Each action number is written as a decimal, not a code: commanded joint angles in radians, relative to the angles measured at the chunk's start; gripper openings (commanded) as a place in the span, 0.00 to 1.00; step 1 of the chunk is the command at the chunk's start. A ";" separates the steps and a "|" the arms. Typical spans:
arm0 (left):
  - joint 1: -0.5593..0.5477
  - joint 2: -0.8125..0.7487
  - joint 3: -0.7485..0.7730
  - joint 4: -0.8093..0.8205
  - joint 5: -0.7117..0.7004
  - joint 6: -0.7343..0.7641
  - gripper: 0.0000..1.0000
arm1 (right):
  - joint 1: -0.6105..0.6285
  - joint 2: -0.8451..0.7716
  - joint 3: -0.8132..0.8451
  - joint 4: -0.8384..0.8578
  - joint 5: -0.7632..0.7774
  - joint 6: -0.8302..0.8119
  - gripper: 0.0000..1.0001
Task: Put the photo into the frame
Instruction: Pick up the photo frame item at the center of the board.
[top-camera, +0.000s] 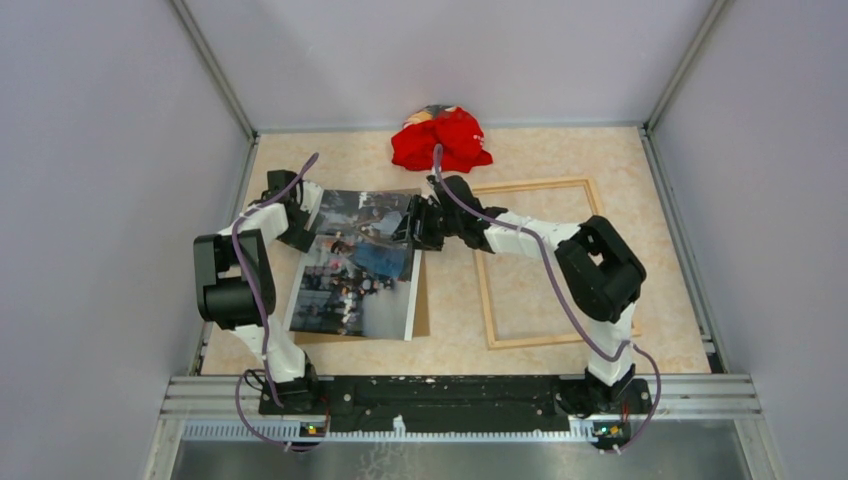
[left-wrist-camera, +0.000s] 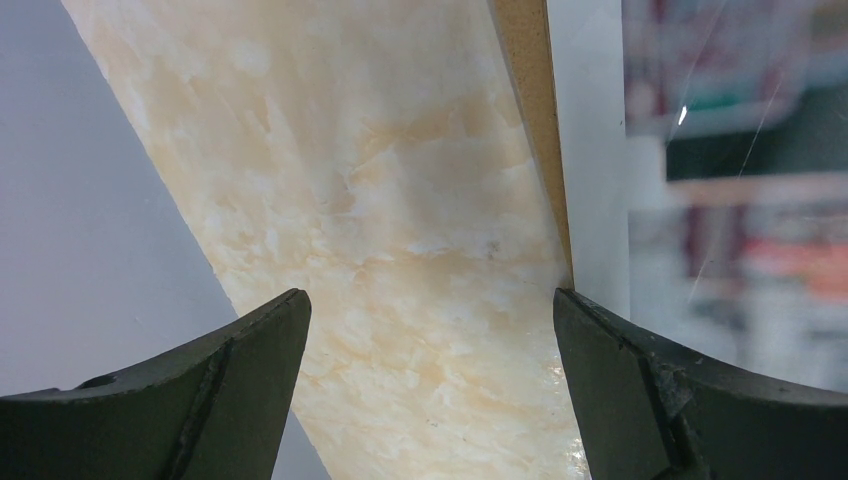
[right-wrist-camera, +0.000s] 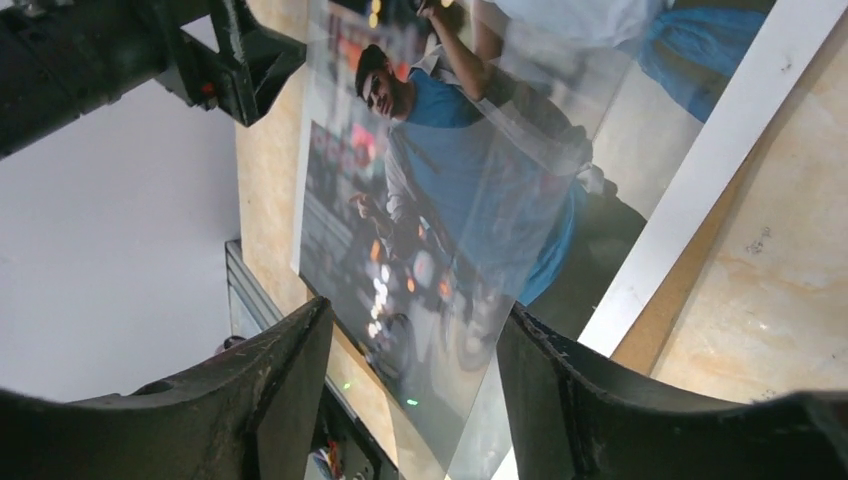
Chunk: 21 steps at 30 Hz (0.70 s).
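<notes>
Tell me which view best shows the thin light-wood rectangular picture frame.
Top external: the thin light-wood frame lies flat, nearly all visible, with only the right arm crossing it. Neither wrist view shows it; both show the glossy colour photo instead.

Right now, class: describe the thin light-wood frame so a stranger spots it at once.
On the right half of the marbled beige tabletop, nearer than the crumpled red cloth, lies the thin light-wood rectangular frame. Unlike the glossy colour photo and brown board to its left, it is an open outline.
</notes>
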 joint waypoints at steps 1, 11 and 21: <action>-0.018 0.000 -0.019 -0.036 0.070 -0.023 0.99 | -0.004 0.021 0.017 0.058 0.003 0.007 0.54; -0.015 -0.011 0.019 -0.088 0.108 -0.032 0.98 | -0.008 0.065 -0.016 0.238 -0.044 0.104 0.43; 0.076 -0.005 0.201 -0.211 0.121 -0.053 0.98 | -0.028 -0.021 0.016 0.119 -0.017 0.024 0.01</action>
